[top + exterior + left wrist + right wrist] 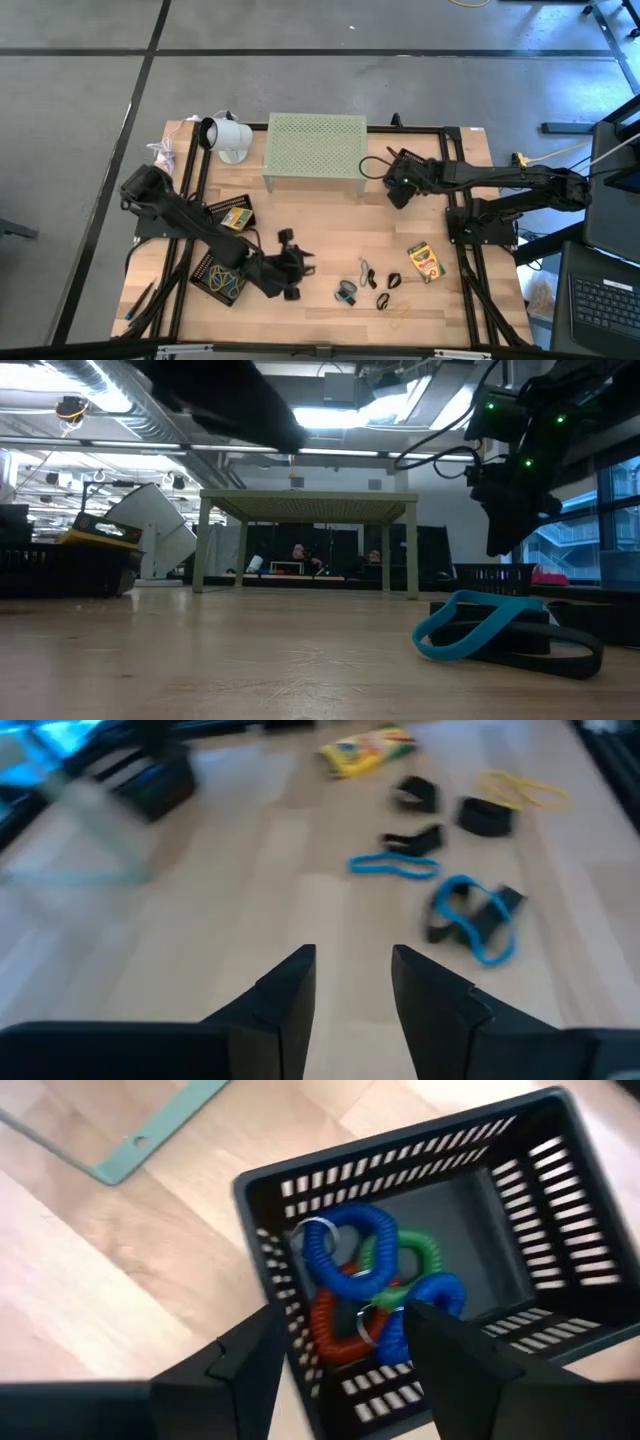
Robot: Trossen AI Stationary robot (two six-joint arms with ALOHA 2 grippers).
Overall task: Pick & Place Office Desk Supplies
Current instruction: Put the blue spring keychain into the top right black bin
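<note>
With empty fingers parted, the left gripper (293, 262) hovers near the table's front edge facing scattered bands and clips (372, 285), while the right gripper (340, 1345), apparently empty, gapes above a coil-filled basket (560, 1180), risking snagged coils

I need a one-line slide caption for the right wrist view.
Open right end effector above a black mesh basket holding blue, green and red coil loops.

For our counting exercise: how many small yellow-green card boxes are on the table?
2 boxes: one in the upper black tray, left; one near loose clips, right. More may hide.
</note>
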